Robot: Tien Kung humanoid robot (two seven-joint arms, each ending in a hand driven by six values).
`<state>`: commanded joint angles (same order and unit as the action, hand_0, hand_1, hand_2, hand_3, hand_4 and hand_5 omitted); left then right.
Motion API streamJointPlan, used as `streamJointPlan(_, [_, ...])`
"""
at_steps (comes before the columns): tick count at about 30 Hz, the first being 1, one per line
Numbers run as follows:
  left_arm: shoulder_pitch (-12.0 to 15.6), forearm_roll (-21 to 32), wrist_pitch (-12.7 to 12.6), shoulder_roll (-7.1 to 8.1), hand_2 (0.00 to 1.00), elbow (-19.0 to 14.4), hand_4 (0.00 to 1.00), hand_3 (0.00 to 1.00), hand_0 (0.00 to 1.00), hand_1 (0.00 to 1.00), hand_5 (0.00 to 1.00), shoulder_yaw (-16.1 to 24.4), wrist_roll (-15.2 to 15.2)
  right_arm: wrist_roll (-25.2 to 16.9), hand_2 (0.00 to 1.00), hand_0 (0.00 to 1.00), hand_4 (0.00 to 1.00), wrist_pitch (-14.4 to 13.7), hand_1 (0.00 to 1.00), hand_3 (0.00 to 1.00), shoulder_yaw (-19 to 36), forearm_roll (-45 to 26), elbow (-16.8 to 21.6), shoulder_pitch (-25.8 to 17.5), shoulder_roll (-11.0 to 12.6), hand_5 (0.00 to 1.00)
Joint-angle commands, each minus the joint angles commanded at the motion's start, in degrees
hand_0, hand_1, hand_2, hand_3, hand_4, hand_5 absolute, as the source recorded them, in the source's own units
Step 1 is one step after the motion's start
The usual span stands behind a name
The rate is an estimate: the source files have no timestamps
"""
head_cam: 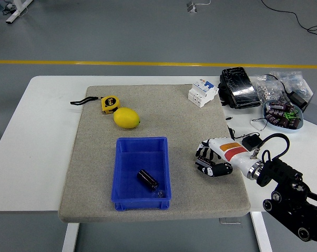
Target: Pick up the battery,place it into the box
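Since the battery (147, 179) is still in the right hand, placement isn't done yet (fingers curled around it).

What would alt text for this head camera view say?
A dark cylinder lies inside a blue box on a grey mat; the robot's right hand holds a battery beside it. A lemon sits behind the box.

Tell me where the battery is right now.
In the head view, the battery is in the right hand, to the right of the blue box.
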<state>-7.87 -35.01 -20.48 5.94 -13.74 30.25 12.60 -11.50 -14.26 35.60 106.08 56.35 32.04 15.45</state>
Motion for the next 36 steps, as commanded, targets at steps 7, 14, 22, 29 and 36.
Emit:
streamJointPlan(7, [0.26,-0.50,0.00,0.08,0.592,0.02,0.633,0.573,0.562,0.537,0.575,0.32,0.16,0.27,0.442,0.256,0.721,0.18,0.369,0.483,0.16,0.81,1.66,0.55,0.11,0.131])
streamJointPlan(14, [0.48,-0.90,-0.02,0.22,0.591,0.03,0.634,0.572,0.561,0.535,0.576,0.59,0.29,0.82,0.444,0.257,0.714,0.41,0.369,0.482,0.24,2.14,5.10,2.32,-0.23,0.132])
streamJointPlan(22, [0.56,-0.95,-0.11,0.31,0.590,0.09,0.634,0.572,0.560,0.534,0.576,0.65,0.23,1.70,0.444,0.259,0.715,0.61,0.369,0.482,-1.62,3.41,10.59,6.10,-1.58,0.133])
streamJointPlan(29, [0.23,-0.56,-0.18,0.34,0.587,0.09,0.634,0.573,0.559,0.533,0.576,0.33,0.04,2.45,0.448,0.264,0.717,1.19,0.375,0.483,-5.52,3.80,13.33,9.30,-3.35,0.131])
streamJointPlan(36, [0.05,-0.27,-0.22,0.31,0.588,0.08,0.634,0.573,0.559,0.532,0.576,0.17,-0.05,3.75,0.467,0.276,0.728,3.02,0.386,0.501,-9.20,4.14,13.04,11.20,-4.96,0.131])
